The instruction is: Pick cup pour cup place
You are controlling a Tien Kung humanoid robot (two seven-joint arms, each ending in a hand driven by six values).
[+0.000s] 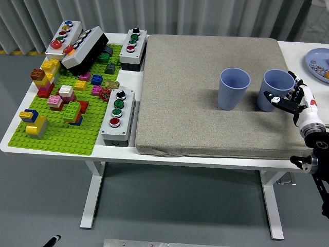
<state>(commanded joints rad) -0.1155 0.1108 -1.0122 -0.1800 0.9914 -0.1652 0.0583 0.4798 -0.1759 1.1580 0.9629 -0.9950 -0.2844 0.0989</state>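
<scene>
A: How do the cups look, and where are they?

B: There are two blue cups, both upright and open at the top, with smooth plain walls that get a little narrower to the bottom. The left cup [234, 88] stands alone on the grey mat [205, 113], right of its centre. The right cup [277, 90] stands near it, close to the mat's right edge, and the two do not touch.

A: And the hand?

B: The right hand [293, 99] comes in from the lower right and is against the right cup. Its dark fingers [275, 98] are curled around the side of the cup that faces the camera, so it grasps the cup. The cup's bottom seems to be on the mat, but I cannot tell for sure.

A: What is difficult to see?

B: The inside of both cups is only blue shadow, so any content cannot be made out. The hand covers the lower right part of the right cup. A blue plate [320, 63] at the right edge is cut off by the frame; small objects lie on it, too small to name.

A: And the materials?

B: The mat looks like rough woven fabric, thick, with soft corners. The table [15, 141] is smooth and white. On the left is a green studded baseplate [61, 136] with coloured bricks, and grey button boxes [118, 116] around it.
</scene>
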